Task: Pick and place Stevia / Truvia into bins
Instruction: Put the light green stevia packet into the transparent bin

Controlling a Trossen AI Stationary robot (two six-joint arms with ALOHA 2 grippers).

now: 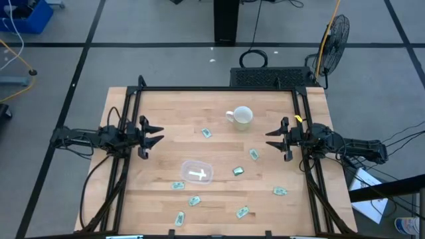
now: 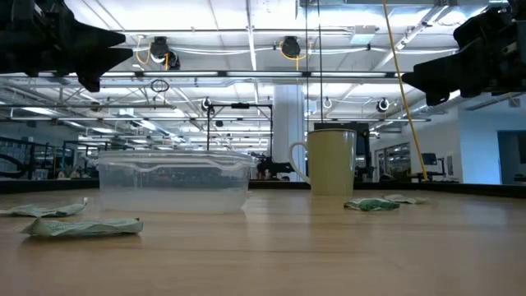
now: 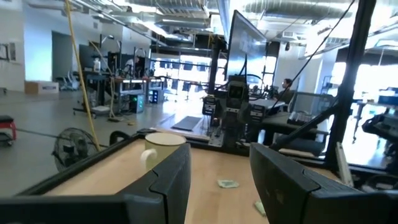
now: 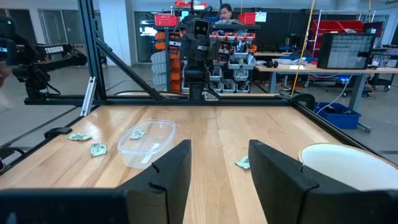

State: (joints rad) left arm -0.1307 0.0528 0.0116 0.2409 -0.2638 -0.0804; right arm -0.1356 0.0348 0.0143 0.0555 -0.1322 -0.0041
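Observation:
Several small pale green and white sweetener packets lie flat and scattered on the wooden table, among them one (image 1: 208,133) left of the mug, one (image 1: 254,154) right of centre, one (image 1: 238,171) and one (image 1: 280,191). The clear plastic bin (image 1: 197,172) stands near the table's middle with no packet inside it. My left gripper (image 1: 157,133) hovers open above the table's left side. My right gripper (image 1: 271,139) hovers open above the right side. Both are well above the packets.
A white mug (image 1: 240,117) with a handle stands toward the far edge, between the two grippers. More packets lie along the near edge (image 1: 194,200), (image 1: 242,212), (image 1: 179,218). A black frame rail (image 1: 219,89) borders the table's far side.

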